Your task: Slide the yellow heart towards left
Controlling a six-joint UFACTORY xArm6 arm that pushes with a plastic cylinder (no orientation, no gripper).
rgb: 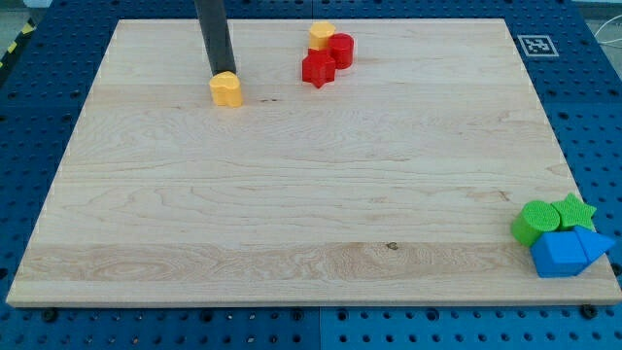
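Two yellow blocks, two red, two green, two blue. Its tip [223, 74] touches the yellow heart [226, 89] from behind, near the board's [292, 194] top left; it carries no jaws.

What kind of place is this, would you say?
Probably a robotics lab bench. A wooden board lies on a blue perforated table, with a printed marker tag at its corner, and my tip is touching the yellow heart among small toy blocks.
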